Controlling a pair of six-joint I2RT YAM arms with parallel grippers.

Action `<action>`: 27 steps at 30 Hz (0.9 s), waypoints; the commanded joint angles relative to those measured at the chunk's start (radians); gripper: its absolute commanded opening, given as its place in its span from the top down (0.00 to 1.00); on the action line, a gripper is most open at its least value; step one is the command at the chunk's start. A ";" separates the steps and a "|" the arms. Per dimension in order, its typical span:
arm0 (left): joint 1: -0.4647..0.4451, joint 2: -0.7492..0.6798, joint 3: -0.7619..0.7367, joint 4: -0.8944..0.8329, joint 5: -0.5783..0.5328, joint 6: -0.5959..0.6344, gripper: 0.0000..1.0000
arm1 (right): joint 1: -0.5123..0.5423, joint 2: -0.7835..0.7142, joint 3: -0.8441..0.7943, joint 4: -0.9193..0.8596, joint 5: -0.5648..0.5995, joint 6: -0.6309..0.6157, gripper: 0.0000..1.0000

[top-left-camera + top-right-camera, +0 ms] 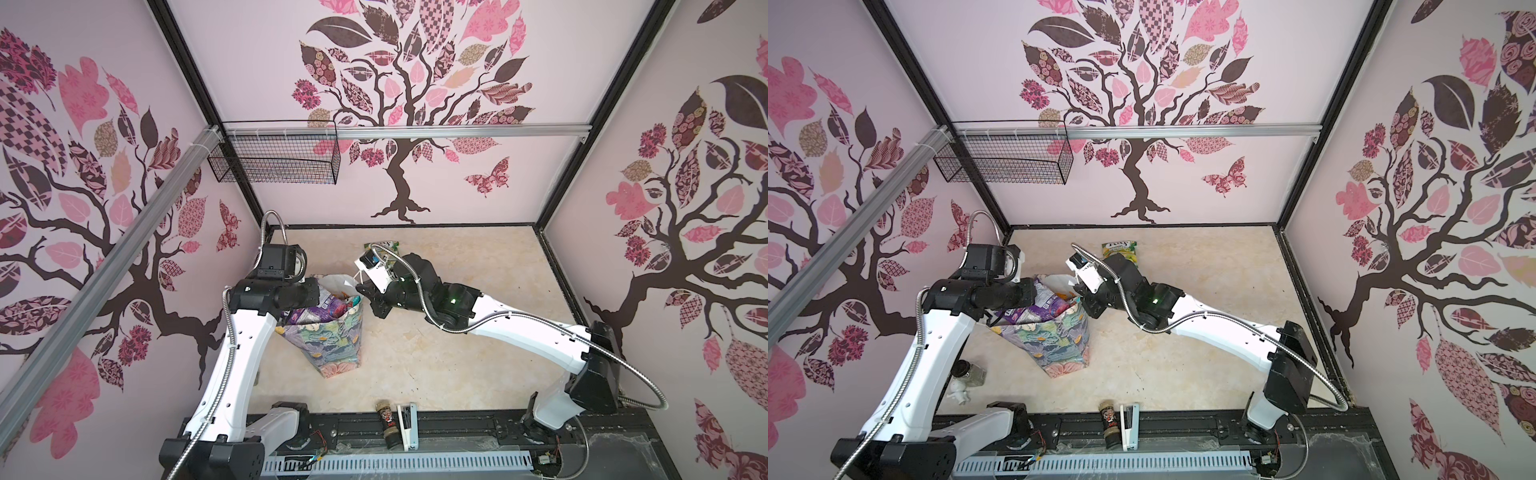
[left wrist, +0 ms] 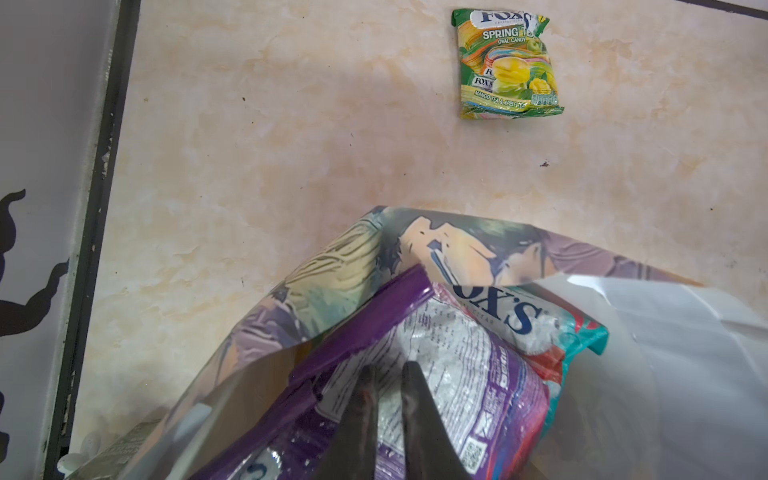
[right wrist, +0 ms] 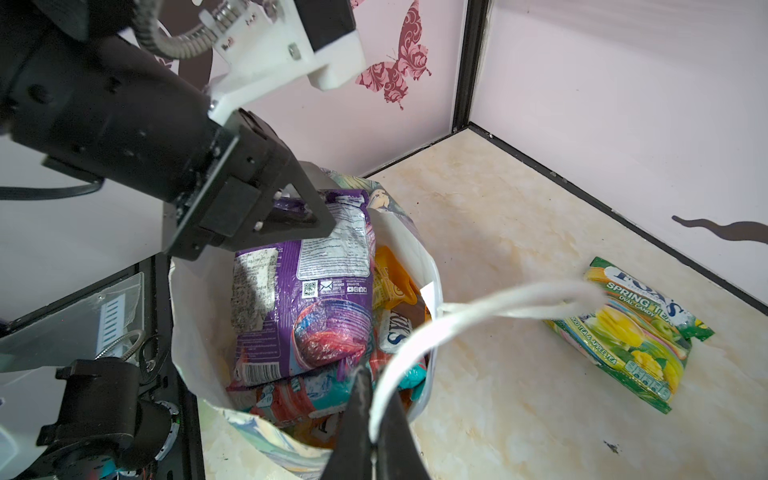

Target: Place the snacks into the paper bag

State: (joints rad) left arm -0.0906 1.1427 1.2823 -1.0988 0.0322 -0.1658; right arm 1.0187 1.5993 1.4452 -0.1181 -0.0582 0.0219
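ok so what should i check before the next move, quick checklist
1. Right gripper shut on the cord handle, holding the paper bag open: ok.
2. Bag standing on the table: ok.
3. Purple packet on the pile inside the bag's mouth: ok.
4. Left gripper clear of the purple packet: cannot tell; its fingers sit close together against it.
5. All snacks bagged: not ok; the green packet lies on the table beyond the bag.
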 commanded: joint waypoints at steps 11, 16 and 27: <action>-0.003 0.013 0.029 0.000 -0.064 0.017 0.77 | -0.002 -0.108 -0.008 0.083 0.009 -0.013 1.00; -0.003 -0.048 0.092 -0.063 -0.113 0.029 0.40 | -0.001 -0.103 -0.009 0.089 -0.003 -0.008 1.00; 0.002 -0.010 0.059 0.007 0.035 0.060 0.21 | -0.001 -0.119 -0.020 0.090 -0.002 -0.011 1.00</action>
State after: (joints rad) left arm -0.0914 1.1202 1.3544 -1.1332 -0.0044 -0.1215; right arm 1.0195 1.5692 1.4086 -0.1131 -0.0643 0.0219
